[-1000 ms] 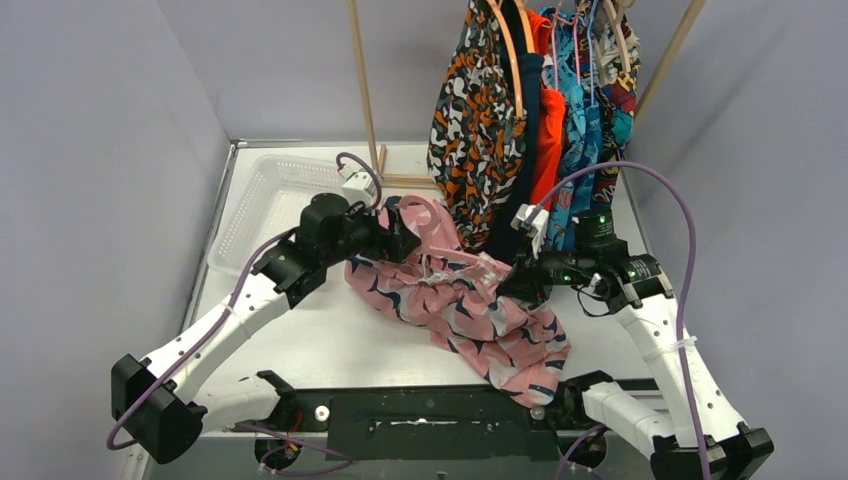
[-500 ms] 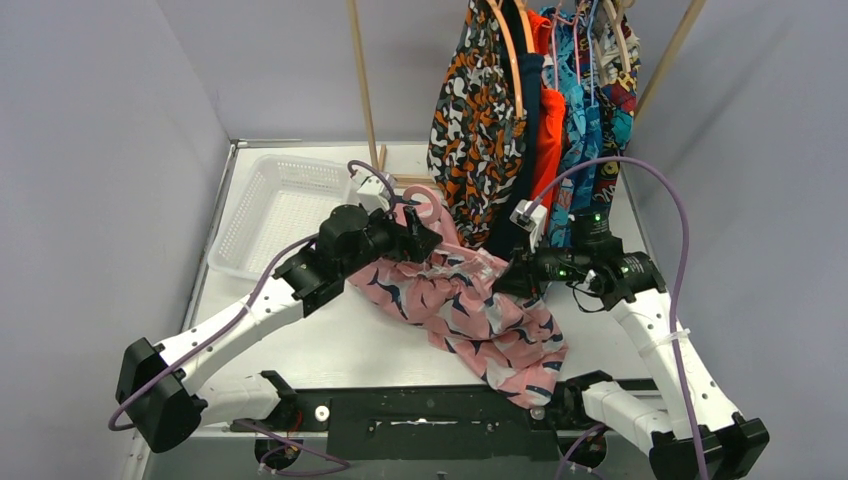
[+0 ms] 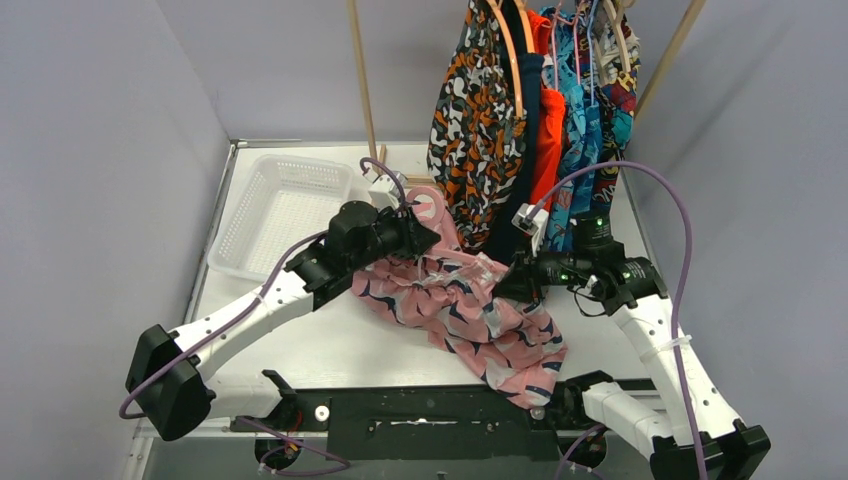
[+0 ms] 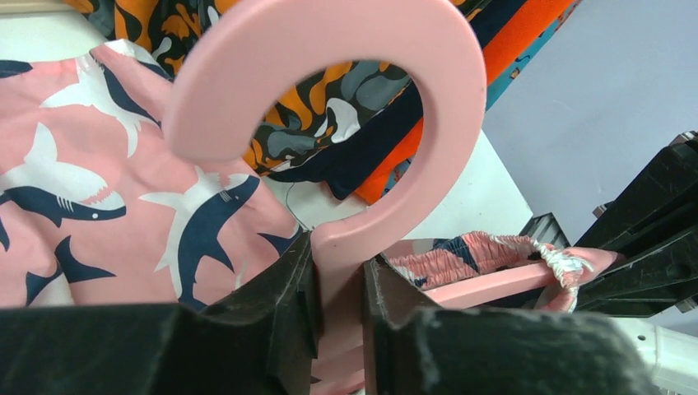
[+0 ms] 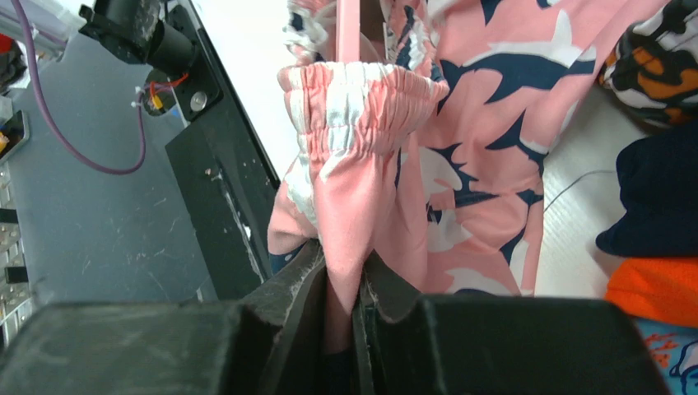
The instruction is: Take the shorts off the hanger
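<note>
The left claw [image 4: 338,276] pinches the hanger [image 4: 449,123] by its neck, and the right claw [image 5: 342,284] clamps the shorts [image 5: 362,123] (waistband bunched); pulling could snag the elastic.

Shark-print shorts [image 3: 470,310] lie mid-table [image 3: 330,340], stretched between the 2 grippers. Left gripper [image 3: 410,235] sits at their back edge, clamped on the hanger [image 4: 449,132] stem, hook sticking out past the fingers. Right gripper [image 3: 510,285] sits at their right side, pinching the waistband. Basket [image 3: 275,210] at far left of table. Rack [image 3: 362,80] at rear; hanging shorts [image 3: 475,120] right of its left pole, behind both grippers.
</note>
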